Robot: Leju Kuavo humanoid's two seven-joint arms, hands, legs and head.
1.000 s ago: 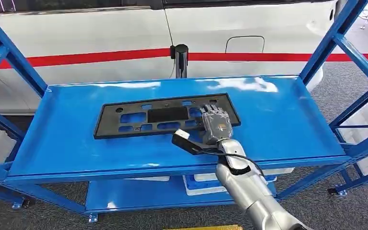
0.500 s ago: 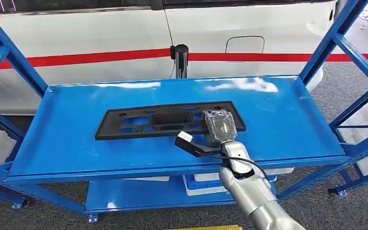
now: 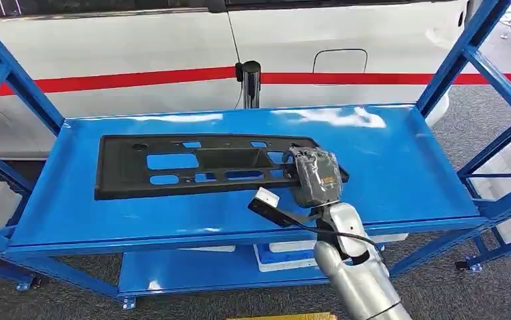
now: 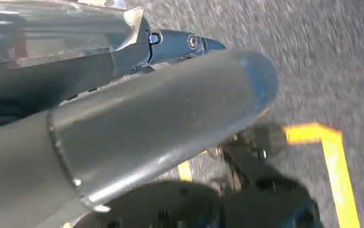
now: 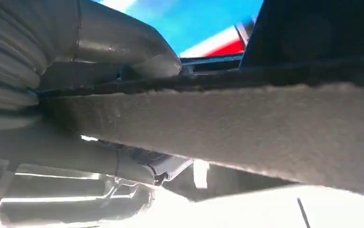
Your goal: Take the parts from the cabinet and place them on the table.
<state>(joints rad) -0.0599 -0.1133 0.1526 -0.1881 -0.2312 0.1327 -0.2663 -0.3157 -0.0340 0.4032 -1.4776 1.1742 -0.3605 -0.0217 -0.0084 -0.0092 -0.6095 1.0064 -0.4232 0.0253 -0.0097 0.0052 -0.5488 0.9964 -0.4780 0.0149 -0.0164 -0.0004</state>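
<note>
A: What is the right hand (image 3: 316, 179) doing?

B: It is clamped on the right end of the black panel (image 3: 192, 165). In the head view the grey back of the hand lies over the panel's end, and in the right wrist view the thick grey thumb (image 5: 123, 45) presses on one face of the panel's edge (image 5: 227, 114) while the other fingers (image 5: 75, 159) sit against the other face.

A: And the arm behind it?

B: A smooth silver arm (image 3: 356, 273) comes up from below, with a black cable looping at the wrist and a small black bracket with a white tip (image 3: 266, 203) sticking out to the side.

A: Describe the panel.

B: Long, flat, roughly rectangular, matt black plastic. It has several rectangular cut-outs through which blue shows, a solid recessed block near the middle and a few small round holes. Close up, its edge looks rough and pale, almost fuzzy.

A: Where is it?

B: Over the top shelf (image 3: 399, 167) of the blue rack, running left to right across the middle. Whether its far left end touches the shelf I cannot tell.

A: The shelf itself?

B: Glossy blue painted metal with a raised lip, bright reflections on it, carried by blue angled posts (image 3: 462, 53). Behind it is a white vehicle body with a red stripe (image 3: 126, 81).

A: And the left hand (image 4: 137, 118)?

B: It hangs over grey speckled floor with yellow tape (image 4: 334, 161). Its thick grey thumb is close to the lens, and I cannot tell how the fingers are set.
</note>
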